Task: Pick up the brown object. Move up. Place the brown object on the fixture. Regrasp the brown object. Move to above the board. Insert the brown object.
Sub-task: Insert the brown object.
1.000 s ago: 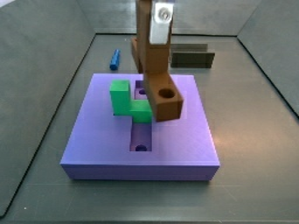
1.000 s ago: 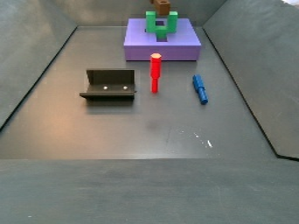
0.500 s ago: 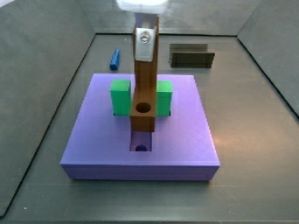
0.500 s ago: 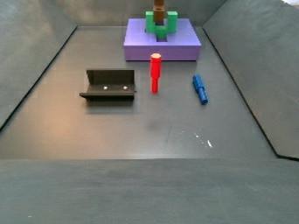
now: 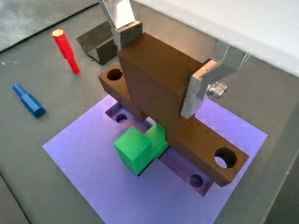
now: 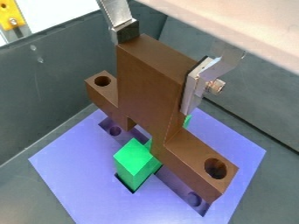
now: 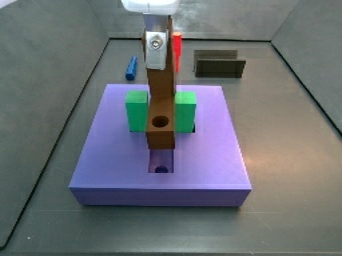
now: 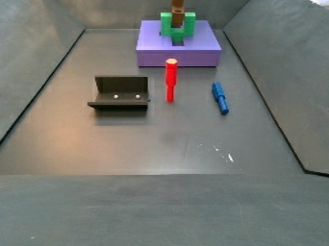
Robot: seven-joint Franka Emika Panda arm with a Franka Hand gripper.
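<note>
The brown object (image 7: 160, 105) stands upright, held at its top by my gripper (image 7: 158, 45), which is shut on it. Its lower end, with the round hole, sits at the central slot of the purple board (image 7: 201, 165), between the arms of the green U-shaped block (image 7: 138, 110). In both wrist views the silver fingers (image 5: 201, 87) (image 6: 201, 83) clamp the bar's (image 5: 158, 83) (image 6: 158, 101) flat sides, above the green block (image 5: 140, 147) (image 6: 136, 162). In a side view the bar (image 8: 179, 12) shows at the far board (image 8: 180, 46). The fixture (image 8: 119, 93) (image 7: 221, 65) stands empty on the floor.
A slim red peg (image 8: 170, 79) (image 5: 66, 50) stands and a small blue peg (image 8: 220, 97) (image 5: 28, 99) (image 7: 132, 67) lies on the dark floor beside the fixture. Sloped grey walls enclose the floor.
One second ago the bar hung tilted at the right of the green block. It has swung upright and moved left over the slot. Since half a second ago it has hardly moved.
</note>
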